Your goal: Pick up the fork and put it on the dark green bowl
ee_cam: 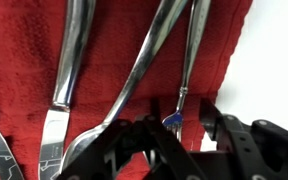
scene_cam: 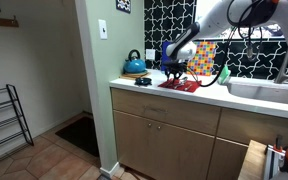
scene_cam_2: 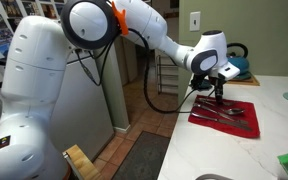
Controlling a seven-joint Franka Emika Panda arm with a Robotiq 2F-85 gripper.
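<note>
Bearing fork (ee_cam: 188,60): red cloth (ee_cam: 114,35), white counter (scene_cam_2: 276,128)

I see white multi-joint arm (scene_cam_2: 149,32) reaching far out from bulky white base (scene_cam_2: 29,100), upper link high, forearm sloping down. White rounded wrist (scene_cam_2: 206,52) bent so tool points down at a slight tilt. Black two-finger Robotiq gripper (scene_cam_2: 220,97) hangs slightly tilted, tips low. In wrist view, black fingers (ee_cam: 229,145) enter from bottom edge, jaws standing apart with narrow gap between. In both exterior views, gripper body near upright, with a slight tilt.
</note>
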